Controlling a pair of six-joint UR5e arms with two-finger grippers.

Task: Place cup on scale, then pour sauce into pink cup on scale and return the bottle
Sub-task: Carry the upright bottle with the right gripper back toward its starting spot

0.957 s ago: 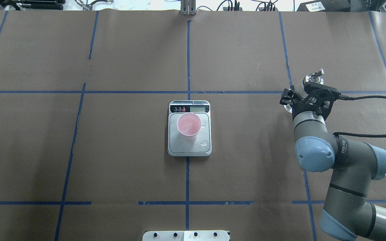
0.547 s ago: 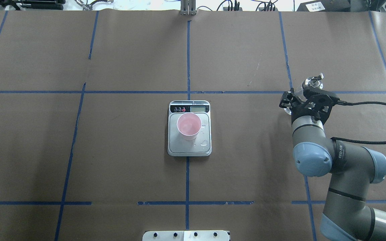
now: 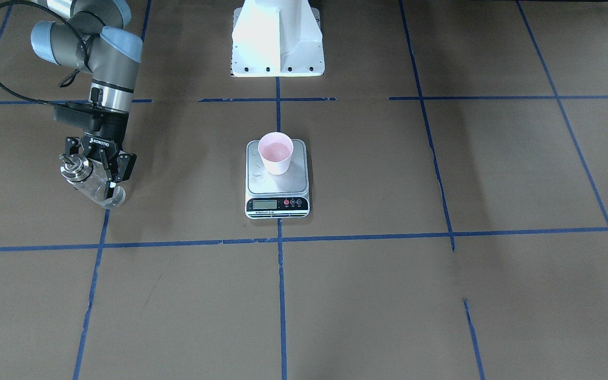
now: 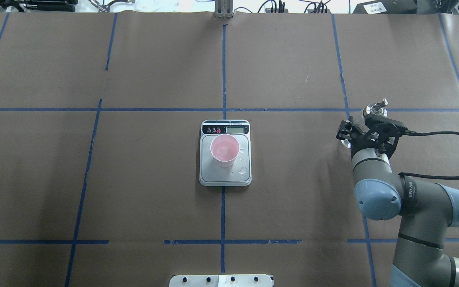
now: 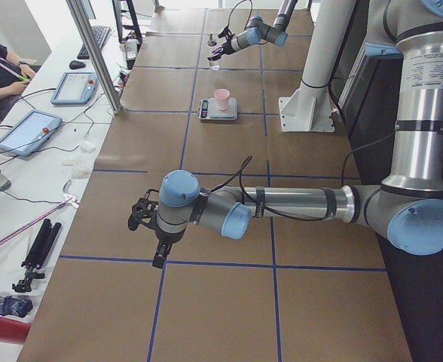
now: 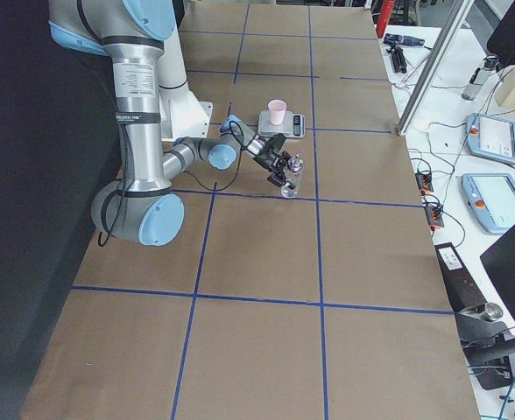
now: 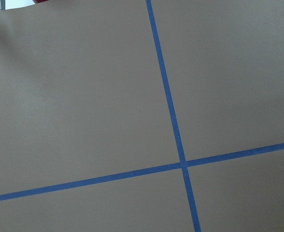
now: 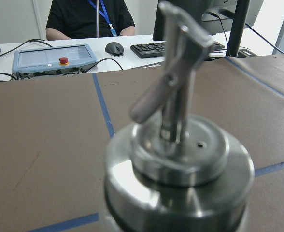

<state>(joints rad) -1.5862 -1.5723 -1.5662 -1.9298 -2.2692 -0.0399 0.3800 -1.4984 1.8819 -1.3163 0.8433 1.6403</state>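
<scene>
The pink cup (image 4: 224,150) stands upright on the scale (image 4: 225,178) at the table's middle, with clear liquid in it; it also shows in the front-facing view (image 3: 275,153) on the scale (image 3: 277,186). My right gripper (image 4: 352,133) is shut on the glass bottle (image 4: 375,108) far to the right of the scale. The bottle (image 3: 95,189) is about upright in the gripper (image 3: 98,175), its base close to the paper. The right wrist view shows its metal collar and spout (image 8: 180,159) close up. My left gripper (image 5: 142,219) shows only in the left side view; it is open.
Water drops (image 4: 243,170) lie on the scale's platform beside the cup. The robot's white base (image 3: 277,37) stands on the near side of the scale. Blue tape lines cross the brown paper. Operators' desks with tablets (image 6: 494,136) run along the table's far edge.
My right arm has drawn back toward the robot's side with the bottle in the gripper. The cup and scale have not moved.
</scene>
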